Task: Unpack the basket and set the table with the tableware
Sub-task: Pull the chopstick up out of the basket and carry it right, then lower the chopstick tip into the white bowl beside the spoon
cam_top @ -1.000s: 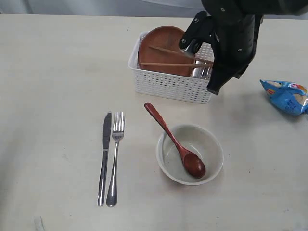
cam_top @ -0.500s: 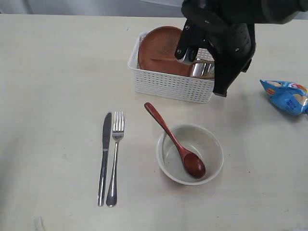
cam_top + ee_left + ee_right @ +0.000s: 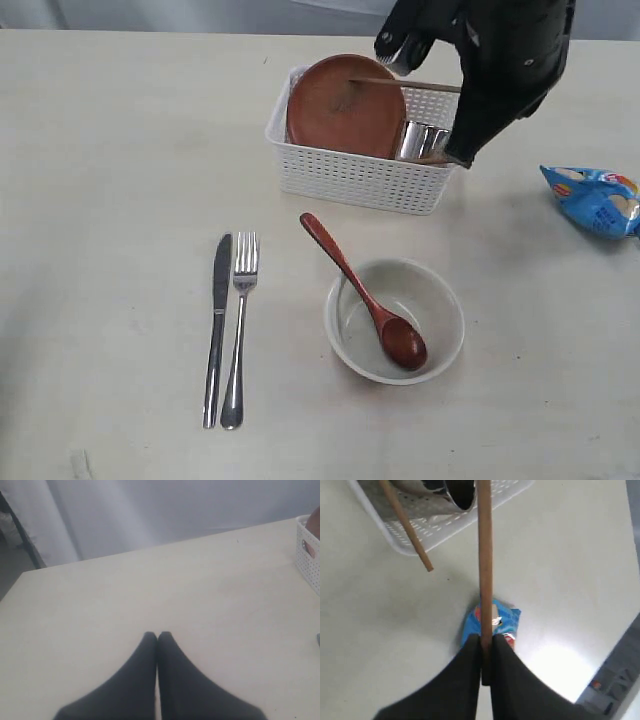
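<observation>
Knife (image 3: 217, 330), fork (image 3: 240, 330) and spoon (image 3: 350, 270) in bowl (image 3: 440, 300) lie set lower-centre on the bench (image 3: 100, 200), while the right gripper (image 3: 485, 650) pinches one chopstick (image 3: 484, 555) above the upper-centre basket (image 3: 350, 175), plate (image 3: 340, 105) and cup (image 3: 418, 140) remaining inside, and the left gripper (image 3: 157, 645) is closed, empty.

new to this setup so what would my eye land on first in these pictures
First, the black right gripper above the white basket, shut on a wooden chopstick over the brown plate standing inside. Next, the pale bowl with the red-brown spoon leaning in it, on the table near the basket, and the blue snack bag at the exterior view's right edge.
</observation>
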You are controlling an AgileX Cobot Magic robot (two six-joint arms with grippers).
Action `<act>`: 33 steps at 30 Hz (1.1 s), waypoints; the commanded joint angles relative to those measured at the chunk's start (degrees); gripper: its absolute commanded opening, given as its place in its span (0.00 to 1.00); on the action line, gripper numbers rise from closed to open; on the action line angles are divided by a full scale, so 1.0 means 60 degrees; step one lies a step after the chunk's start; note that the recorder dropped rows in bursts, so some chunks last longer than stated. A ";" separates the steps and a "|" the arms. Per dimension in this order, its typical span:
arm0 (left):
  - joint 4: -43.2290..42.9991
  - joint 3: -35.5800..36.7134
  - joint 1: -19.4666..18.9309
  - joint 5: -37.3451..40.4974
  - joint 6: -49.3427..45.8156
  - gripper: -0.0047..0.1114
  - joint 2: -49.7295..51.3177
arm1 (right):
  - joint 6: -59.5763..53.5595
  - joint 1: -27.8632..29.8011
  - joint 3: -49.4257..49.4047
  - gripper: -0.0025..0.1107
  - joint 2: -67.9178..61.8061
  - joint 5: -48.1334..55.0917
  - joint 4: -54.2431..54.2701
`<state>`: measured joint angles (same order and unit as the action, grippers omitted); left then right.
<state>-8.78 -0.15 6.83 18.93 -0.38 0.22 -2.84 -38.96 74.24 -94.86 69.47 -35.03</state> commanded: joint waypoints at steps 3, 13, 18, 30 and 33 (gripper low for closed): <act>0.0066 0.0025 0.0067 -0.0097 0.0063 0.04 -0.0036 | 0.0473 0.0034 0.0007 0.02 0.1043 0.0081 0.2371; 0.0066 0.0025 0.0067 -0.0097 0.0063 0.04 -0.0036 | 0.1367 0.0034 -0.1170 0.02 0.2009 0.0081 0.3448; 0.0066 0.0025 0.0067 -0.0097 0.0063 0.04 -0.0036 | 0.1639 0.0034 -0.2054 0.02 0.2460 0.0081 0.4098; 0.0066 0.0025 0.0067 -0.0097 0.0063 0.04 -0.0036 | 0.3027 0.0034 -0.3681 0.02 0.4532 0.0081 0.6452; 0.0066 0.0025 0.0067 -0.0097 0.0063 0.04 -0.0036 | 0.3210 0.0034 -0.4340 0.02 0.4915 0.0081 0.7035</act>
<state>-8.65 -0.15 6.83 18.93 -0.38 0.22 15.10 -38.96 51.09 -67.32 69.85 4.16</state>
